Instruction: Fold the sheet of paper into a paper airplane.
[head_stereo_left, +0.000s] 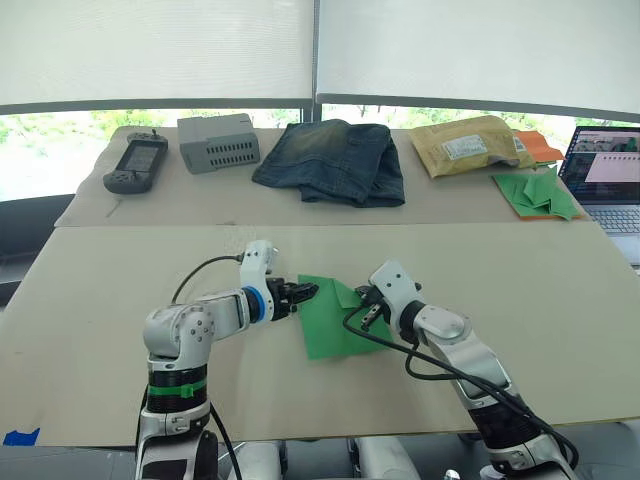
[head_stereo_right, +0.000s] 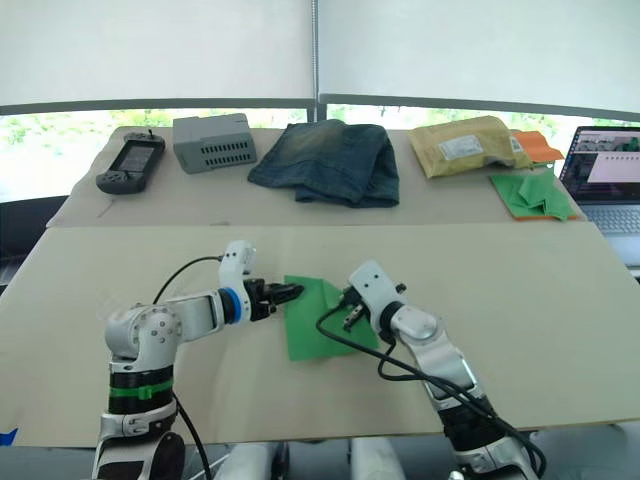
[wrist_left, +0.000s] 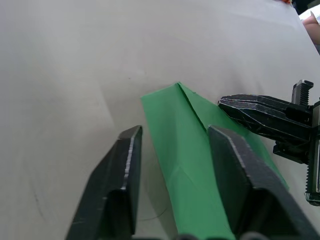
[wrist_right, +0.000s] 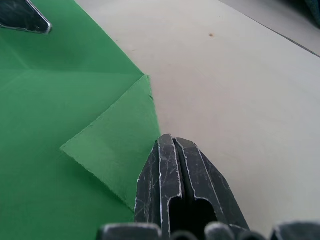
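The bright green sheet of paper (head_stereo_left: 332, 325) lies flat on the near table between my two grippers, with its far right corner folded down into a small flap (wrist_right: 115, 150). My left gripper (wrist_left: 176, 131) is open and low, one finger on the bare table and the other over the sheet's left edge. My right gripper (wrist_right: 167, 141) is shut, its tip pressed at the flap's edge on the right side of the sheet; I cannot tell whether any paper sits between its fingers. No paper airplane shape shows.
On the far table sit a handheld device (head_stereo_left: 137, 163), a grey box (head_stereo_left: 218, 141), folded jeans (head_stereo_left: 335, 160), a yellow padded envelope (head_stereo_left: 470, 143), a heap of green paper pieces (head_stereo_left: 540, 192) and a laptop (head_stereo_left: 610, 175). Bare table (head_stereo_left: 120, 270) surrounds the sheet.
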